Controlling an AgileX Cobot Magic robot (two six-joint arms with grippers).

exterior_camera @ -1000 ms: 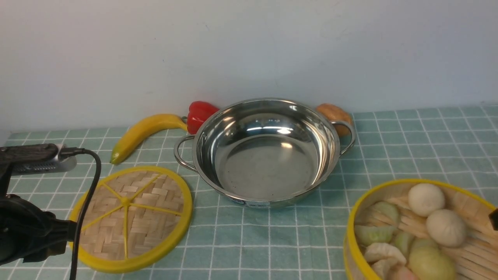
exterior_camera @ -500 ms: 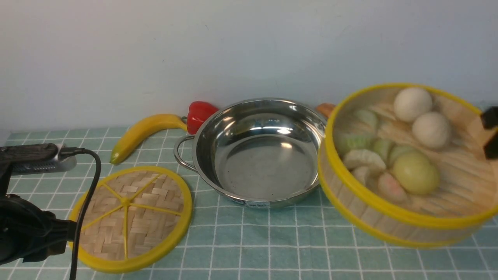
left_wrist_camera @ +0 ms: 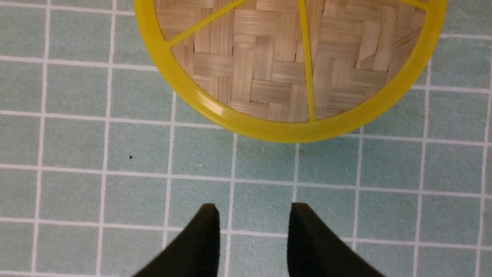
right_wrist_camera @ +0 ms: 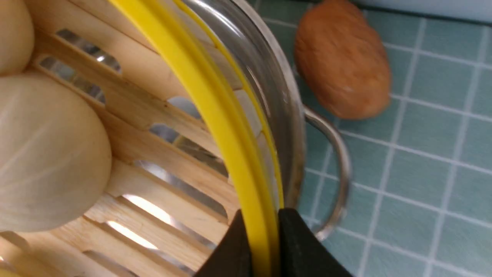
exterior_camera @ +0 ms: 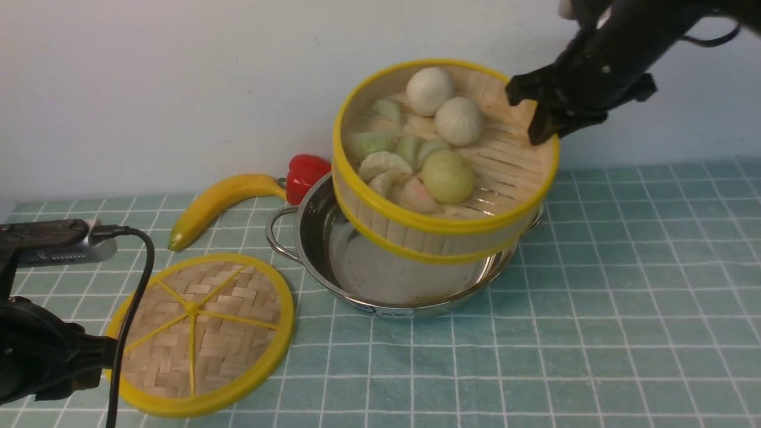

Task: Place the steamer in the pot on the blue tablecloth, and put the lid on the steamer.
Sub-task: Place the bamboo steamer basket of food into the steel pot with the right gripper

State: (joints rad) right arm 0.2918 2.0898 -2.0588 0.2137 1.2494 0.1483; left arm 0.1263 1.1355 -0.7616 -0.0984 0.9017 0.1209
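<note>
The steamer (exterior_camera: 410,233) tilted over the pot (exterior_camera: 380,276); the lid (exterior_camera: 202,333) flat on the blue tablecloth (exterior_camera: 624,309).
The yellow-rimmed bamboo basket hangs at centre frame, its opening leaning toward the camera, above the shiny steel pot; the woven disc lies at lower left.

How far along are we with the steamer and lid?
Nothing is finished. In hand: the right pincer grips the steamer by its rim, tilted over the pot, not seated. Remaining: set it down inside, then cover it with the lid, which lies on the tablecloth near the open left pincer.
</note>
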